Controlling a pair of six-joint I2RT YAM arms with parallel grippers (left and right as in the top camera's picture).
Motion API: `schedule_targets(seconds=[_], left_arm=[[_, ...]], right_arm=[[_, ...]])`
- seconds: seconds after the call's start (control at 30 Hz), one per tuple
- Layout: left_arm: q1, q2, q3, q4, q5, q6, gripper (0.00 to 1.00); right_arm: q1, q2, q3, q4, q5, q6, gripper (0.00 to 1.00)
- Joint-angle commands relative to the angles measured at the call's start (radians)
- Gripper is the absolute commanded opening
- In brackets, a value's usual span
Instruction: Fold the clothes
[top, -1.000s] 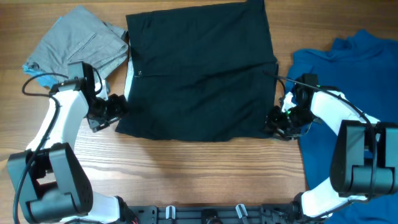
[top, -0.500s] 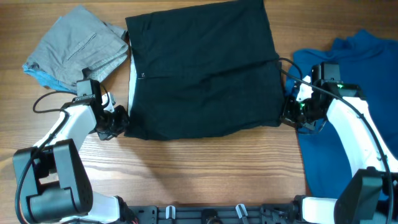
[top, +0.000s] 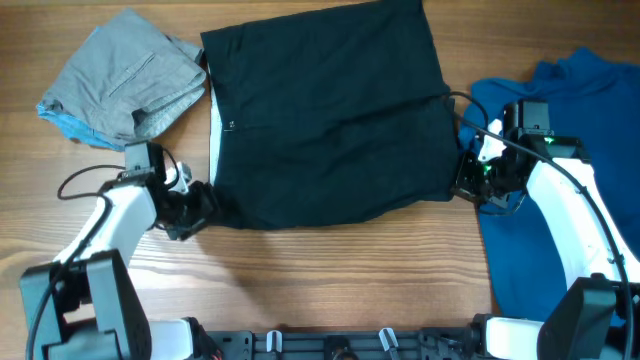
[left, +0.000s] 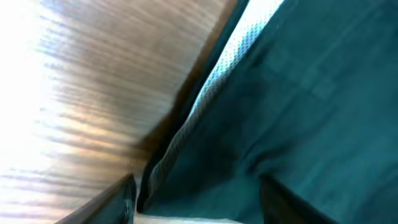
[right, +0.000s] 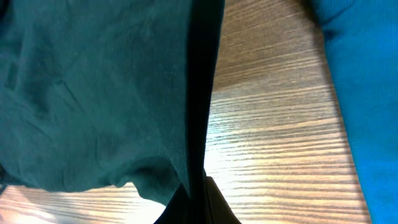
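Lying crosswise: blk shorts (top: 325, 110), band (top: 212, 138) L

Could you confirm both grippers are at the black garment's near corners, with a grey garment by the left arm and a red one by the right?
Almost: the overhead view shows a blue garment, not red, by the right arm. Otherwise right: left gripper and right gripper at near corners of the black garment, grey garment by the left arm.

Wooden table (top: 330, 275) carrying three garments.
Black shorts (top: 330, 110) lie spread between the left gripper (top: 200, 205) and the right gripper (top: 468, 182); a crumpled grey garment (top: 130, 75) lies beyond the left gripper, a blue garment (top: 530, 270) just outside the right.
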Motion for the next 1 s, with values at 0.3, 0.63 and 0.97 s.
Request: schedule_targets(seconds=[0.3,0.63,0.97], left_arm=[[0.053,-0.106,0.180,-0.349,0.043,0.087,0.04],[0.137,-0.459,0.769,-0.895,-0.249,0.083,0.04],[0.133,-0.399,0.744,-1.002,-0.243,0.052,0.04]], right_arm=[[-0.005,-0.079,0.138,-0.152,0.094,-0.003,0.04],[-0.005,-0.141,0.818,-0.657,0.206,-0.052,0.04],[-0.005,0.054,0.816,-0.443,0.204,-0.052,0.05]])
